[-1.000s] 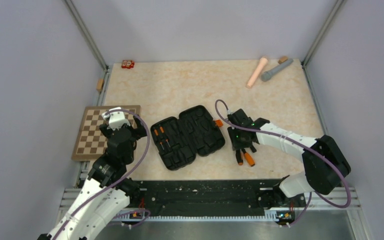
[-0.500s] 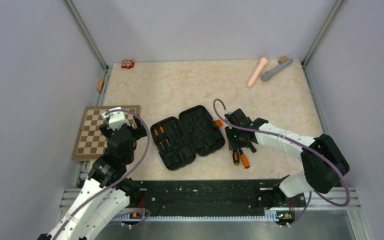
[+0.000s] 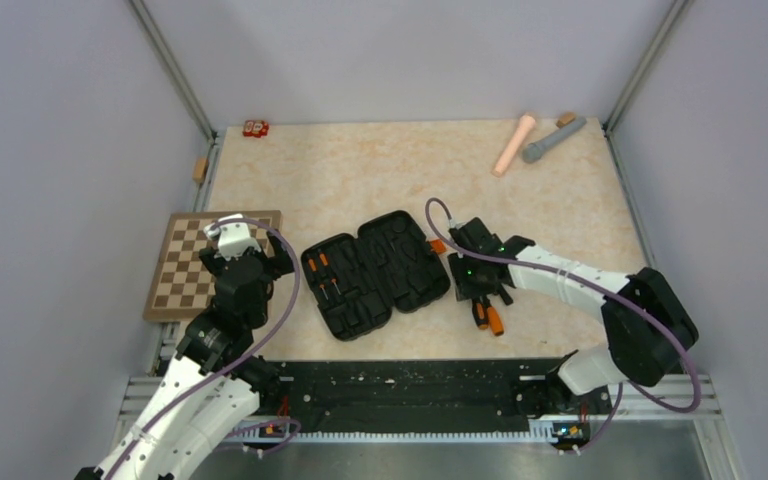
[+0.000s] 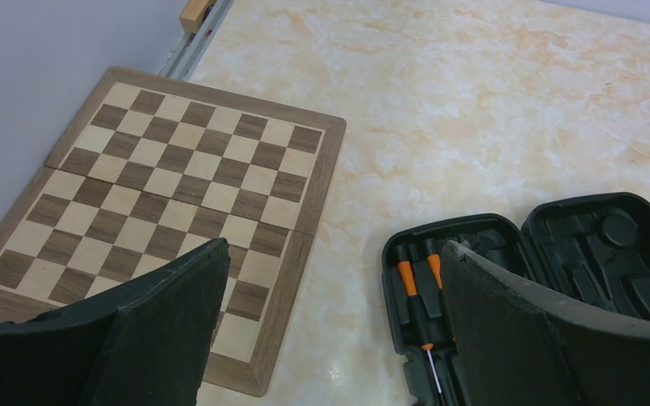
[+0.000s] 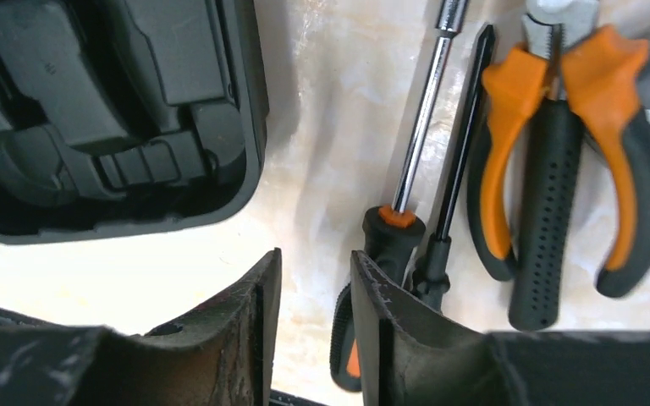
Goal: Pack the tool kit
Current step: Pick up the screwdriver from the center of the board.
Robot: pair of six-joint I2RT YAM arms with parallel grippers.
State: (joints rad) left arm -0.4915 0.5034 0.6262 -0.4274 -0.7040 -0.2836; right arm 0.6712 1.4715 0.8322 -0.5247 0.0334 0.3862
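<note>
The black tool case (image 3: 375, 272) lies open on the table, orange latch (image 3: 437, 246) at its right edge. Two orange-and-black screwdrivers (image 4: 415, 292) sit in its left half. Right of the case lie loose tools: a silver-shafted driver (image 5: 415, 144), a thin black screwdriver (image 5: 461, 144) and orange-handled pliers (image 5: 559, 152). My right gripper (image 5: 315, 262) hangs low between the case's corner (image 5: 135, 110) and these tools, jaws a narrow gap apart over bare table, its right finger against the driver's handle. My left gripper (image 4: 330, 249) is wide open and empty, above the gap between chessboard and case.
A brown chessboard (image 3: 200, 262) lies at the left edge under my left arm. A pink cylinder (image 3: 513, 144) and a grey cylinder (image 3: 553, 138) lie at the back right. A small red object (image 3: 255, 128) sits at the back left.
My right gripper is in nearly the same place as before, and so are the loose tools beneath it. The left arm has not moved.
</note>
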